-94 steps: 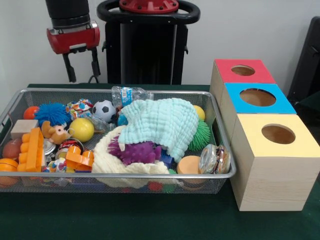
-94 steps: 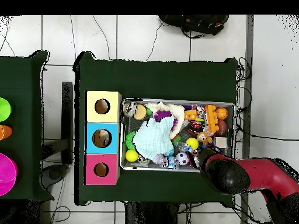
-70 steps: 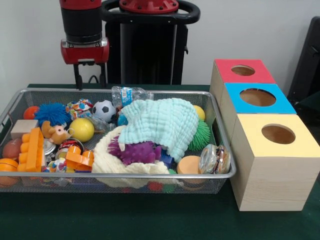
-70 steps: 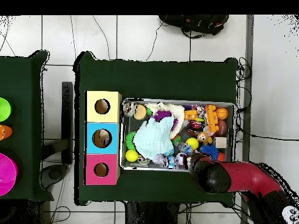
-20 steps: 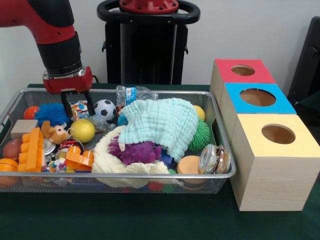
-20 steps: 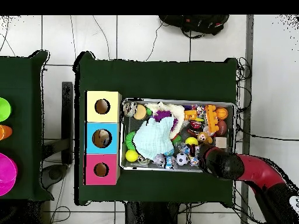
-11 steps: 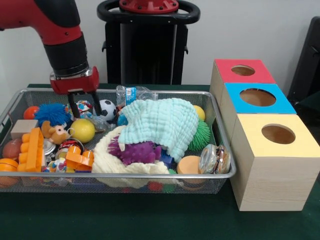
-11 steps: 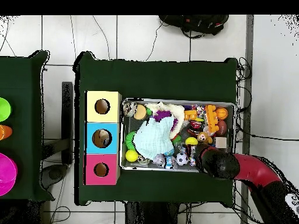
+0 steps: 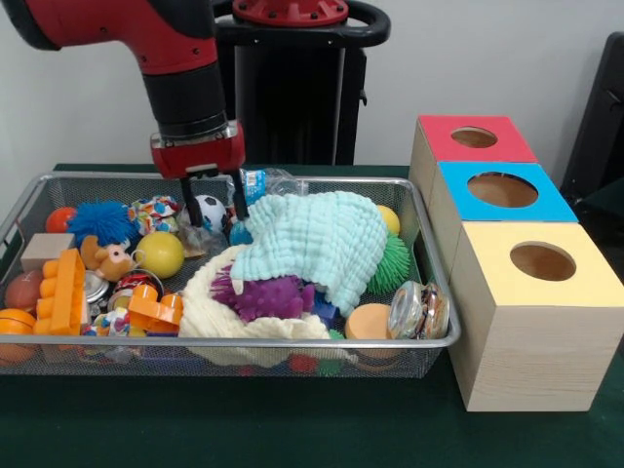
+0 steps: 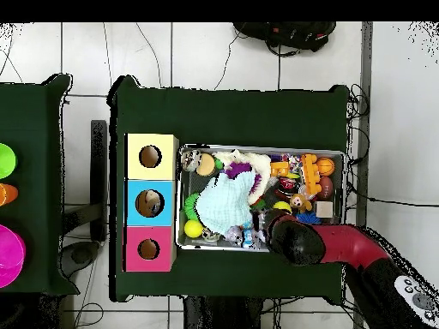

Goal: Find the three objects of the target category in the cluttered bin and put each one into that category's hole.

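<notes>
Soccer ball (image 9: 207,211), small and black-and-white, lies near the wire bin's (image 9: 292,343) far rim, left of middle, beside the yellow ball (image 9: 159,253) and the mint cloth (image 9: 317,244). The gripper (image 9: 214,205) hangs straight over it, its two black fingers (image 9: 238,198) spread apart on either side of the ball and holding nothing. To the right of the bin stand the yellow box (image 9: 531,317), blue box (image 9: 500,195) and red box (image 9: 470,141), each with a hole on top.

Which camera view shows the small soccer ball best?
The front view: the soccer ball shows plainly between the open fingers of the gripper. In the overhead view the arm covers that spot, so the ball is hidden.
</notes>
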`<state>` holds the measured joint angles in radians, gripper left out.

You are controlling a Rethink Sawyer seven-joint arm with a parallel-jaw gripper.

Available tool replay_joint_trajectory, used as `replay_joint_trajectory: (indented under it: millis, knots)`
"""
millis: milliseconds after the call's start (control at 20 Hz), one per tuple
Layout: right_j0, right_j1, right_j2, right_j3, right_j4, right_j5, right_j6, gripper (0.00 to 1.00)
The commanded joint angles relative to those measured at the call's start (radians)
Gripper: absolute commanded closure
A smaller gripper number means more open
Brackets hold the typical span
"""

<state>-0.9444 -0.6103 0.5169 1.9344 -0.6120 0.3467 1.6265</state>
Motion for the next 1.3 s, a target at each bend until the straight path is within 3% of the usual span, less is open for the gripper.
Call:
replay_joint_trajectory:
  millis: [50, 650, 1250, 1300]
  knots:
    - [-0.016, -0.034, -0.027, 0.076, 0.030, -0.097, 0.139, 1.00]
    - [-0.072, -0.006, 0.016, 0.078, 0.067, -0.065, 0.092, 1.00]
    - [-0.081, 0.013, 0.027, 0.073, 0.069, -0.070, 0.077, 1.00]
    - [-0.081, 0.018, 0.030, 0.070, 0.068, -0.070, 0.074, 0.00]
